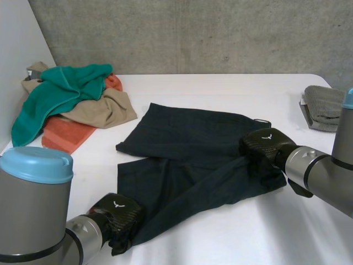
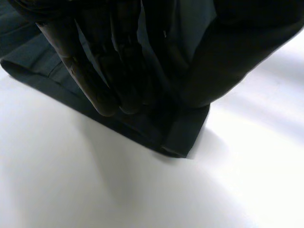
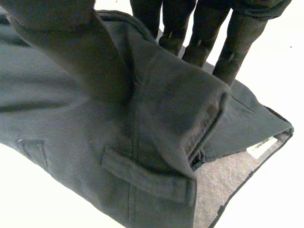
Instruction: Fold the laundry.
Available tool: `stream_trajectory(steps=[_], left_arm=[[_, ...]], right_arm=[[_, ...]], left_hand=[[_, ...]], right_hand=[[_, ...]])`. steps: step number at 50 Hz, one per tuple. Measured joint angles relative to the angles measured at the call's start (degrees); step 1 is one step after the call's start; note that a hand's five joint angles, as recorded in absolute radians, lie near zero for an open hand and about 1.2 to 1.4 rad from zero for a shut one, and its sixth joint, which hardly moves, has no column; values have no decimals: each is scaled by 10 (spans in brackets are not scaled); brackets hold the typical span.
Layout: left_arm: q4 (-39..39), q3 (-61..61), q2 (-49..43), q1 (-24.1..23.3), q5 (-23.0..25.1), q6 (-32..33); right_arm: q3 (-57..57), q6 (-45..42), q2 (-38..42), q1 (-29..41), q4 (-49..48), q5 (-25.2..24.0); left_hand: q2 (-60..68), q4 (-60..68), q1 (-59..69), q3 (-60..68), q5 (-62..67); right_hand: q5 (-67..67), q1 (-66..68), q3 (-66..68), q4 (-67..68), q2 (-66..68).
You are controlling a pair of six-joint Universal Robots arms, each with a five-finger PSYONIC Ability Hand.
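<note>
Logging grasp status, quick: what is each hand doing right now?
Left hand: pinching the dark trousers at a leg hem.
Right hand: pinching the dark trousers at the waistband.

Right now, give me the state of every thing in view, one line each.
Trousers: spread on the table, rumpled, not yet folded.
Left hand: shut on a leg hem.
Right hand: shut on the waistband.
Pile: heaped, unfolded, at the far left corner.
Grey cloth: folded, at the right edge.
</note>
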Motion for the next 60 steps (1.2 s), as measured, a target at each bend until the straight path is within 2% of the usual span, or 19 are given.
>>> stream_trajectory(steps=[6, 12, 14, 17, 18, 22, 34, 46, 50, 53, 55, 60], left_arm=[[-6, 5, -3, -3, -24, 10], [0, -14, 32, 0, -30, 37], [5, -19, 40, 1, -27, 45], [12, -24, 45, 1, -25, 51], [16, -27, 47, 1, -24, 53], [21, -32, 49, -5, -30, 47], [19, -40, 46, -41, -80, 19], [39, -36, 24, -72, -96, 22], [53, -30, 7, -79, -104, 24], [68, -27, -4, -82, -115, 28], [81, -26, -9, -83, -124, 33], [85, -32, 9, -88, -129, 56]], right_arm=[[19, -27, -31, -18, 27, -8], [54, -133, -73, -59, 102, -36], [62, -157, -80, -64, 116, -46], [70, -170, -83, -64, 122, -55], [74, -171, -84, -61, 121, -60], [75, -144, -77, -49, 95, -64], [64, -92, -57, -34, 42, -43], [50, -70, -36, -38, 15, -20], [46, -64, -29, -39, 9, -17], [46, -61, -27, -40, 9, -17], [47, -61, -28, -40, 14, -17], [66, -111, -41, -43, 70, -23]], left_hand=[[25, 30, 16, 29, 29], [24, 28, 16, 28, 28], [-21, -9, -23, -7, -8], [-21, -9, -23, -7, -8], [-280, -277, -295, -270, -273], [-381, -382, -376, -373, -379], [-382, -383, -374, -374, -380], [-295, -289, -279, -289, -288], [-188, -186, -171, -182, -185], [-30, -28, -10, -26, -28], [19, 22, 4, 22, 8], [25, 29, 4, 29, 8]], right_hand=[[0, 0, 0, 0, 0], [0, 0, 0, 0, 0], [0, 0, 0, 0, 0], [0, 0, 0, 0, 0], [0, 0, 0, 0, 0], [0, 0, 0, 0, 0], [0, 0, 0, 0, 0], [0, 0, 0, 0, 0], [0, 0, 0, 0, 0], [0, 0, 0, 0, 0], [0, 0, 0, 0, 0], [0, 0, 0, 0, 0]])
